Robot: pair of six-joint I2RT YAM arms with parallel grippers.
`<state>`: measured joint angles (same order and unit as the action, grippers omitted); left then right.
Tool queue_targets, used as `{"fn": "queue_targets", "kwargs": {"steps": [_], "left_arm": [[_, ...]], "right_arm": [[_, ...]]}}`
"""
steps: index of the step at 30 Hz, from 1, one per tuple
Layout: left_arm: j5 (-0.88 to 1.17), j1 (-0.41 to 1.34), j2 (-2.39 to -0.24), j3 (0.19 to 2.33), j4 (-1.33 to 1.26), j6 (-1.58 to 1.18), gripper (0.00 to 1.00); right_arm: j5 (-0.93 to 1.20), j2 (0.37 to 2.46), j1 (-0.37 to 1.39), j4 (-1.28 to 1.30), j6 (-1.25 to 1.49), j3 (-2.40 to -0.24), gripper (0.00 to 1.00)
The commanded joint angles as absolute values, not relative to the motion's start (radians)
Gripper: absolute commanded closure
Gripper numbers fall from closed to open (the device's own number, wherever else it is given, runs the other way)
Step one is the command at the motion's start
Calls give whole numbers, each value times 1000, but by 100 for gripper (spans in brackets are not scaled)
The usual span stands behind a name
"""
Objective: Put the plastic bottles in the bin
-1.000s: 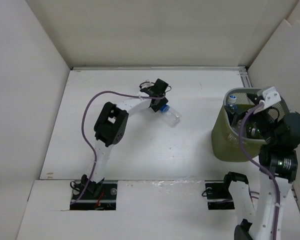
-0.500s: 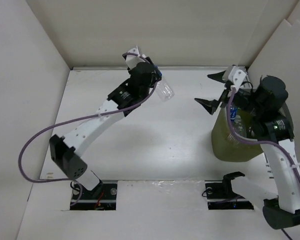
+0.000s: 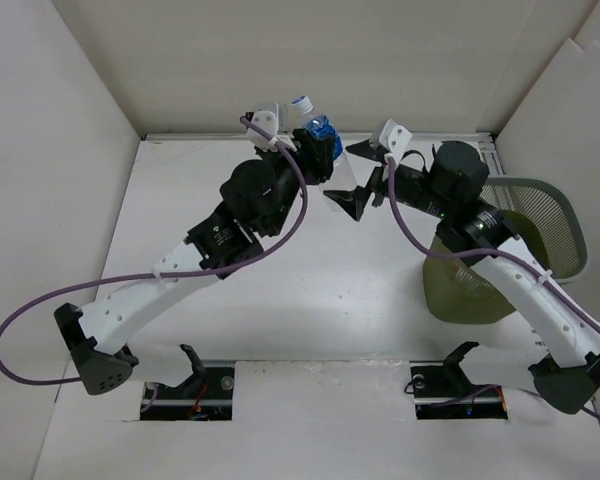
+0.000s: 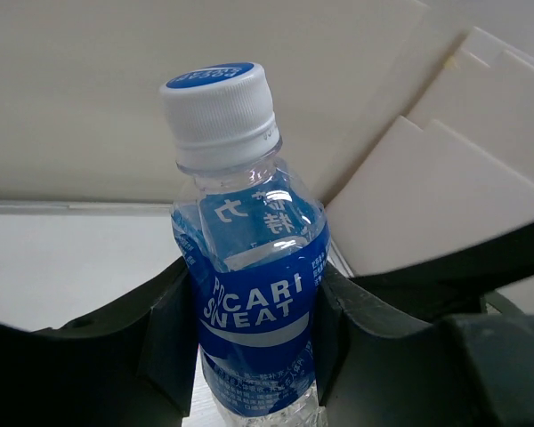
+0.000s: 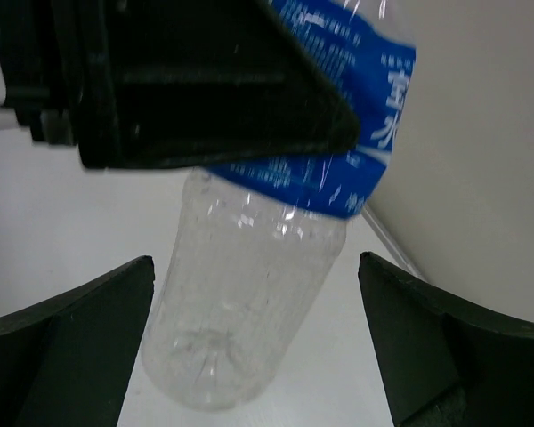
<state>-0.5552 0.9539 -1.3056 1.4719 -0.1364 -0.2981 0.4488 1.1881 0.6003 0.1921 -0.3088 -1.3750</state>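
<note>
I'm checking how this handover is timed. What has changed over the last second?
The left gripper, shut on the bottle throughout, raised it off the table and turned it cap-up. The right gripper swung left from above the bin. It is now open, with a finger on each side of the bottle's clear lower half and not touching it. The bin stayed at the table's right.

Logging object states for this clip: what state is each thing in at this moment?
Clear plastic bottle with blue label and white cap: capped, looks empty, held off the table.
Left pincer: shut on the bottle's label.
Right pincer: open, straddling the bottle's lower body, not touching.
Round olive-green bin with grey mesh upper wall: on the table, contents not visible.
</note>
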Motion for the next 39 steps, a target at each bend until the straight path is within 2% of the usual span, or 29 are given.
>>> {"fn": "queue_targets", "kwargs": {"steps": [1,9,10,12,13,14,15,16,17,21,28,35,38,39], "left_arm": [[-451,965,-1227,1407,-290,-258,100],[-362,974,-1088,1241,-452,-319,100],[-362,974,-1066,1232,-462,-319,100],[-347,974,-1048,1216,-486,-319,100],[-347,974,-1048,1216,-486,-319,100],[-347,974,-1039,1216,-477,-319,100],[-360,974,-1039,1216,-465,-319,89],[-360,974,-1039,1232,-450,-319,68],[-389,974,-1039,1241,-411,-319,1],[-445,974,-1039,1278,-300,-342,0],[-609,974,-1020,1244,-109,-380,0],[-589,974,-1029,1151,-71,-442,0],[-580,974,-1040,1125,-61,-465,0],[-566,974,-1040,1115,-61,-465,0]], "right_arm": [[371,1212,647,37,-235,-1390,0],[319,1298,698,28,-193,-1402,1],[319,1311,698,14,-178,-1402,4],[350,1321,698,-24,-154,-1376,16],[350,1321,698,-40,-153,-1376,26],[363,1331,698,-57,-141,-1365,42],[364,1331,698,-69,-130,-1365,88],[350,1331,698,-69,-130,-1365,100],[341,1316,698,-69,-130,-1365,100],[313,1225,640,-55,-130,-1309,100],[259,927,379,50,-130,-1161,100],[331,746,77,239,-153,-1152,100],[238,700,-23,397,-176,-1189,100],[210,674,-41,472,-193,-1189,96]]}}
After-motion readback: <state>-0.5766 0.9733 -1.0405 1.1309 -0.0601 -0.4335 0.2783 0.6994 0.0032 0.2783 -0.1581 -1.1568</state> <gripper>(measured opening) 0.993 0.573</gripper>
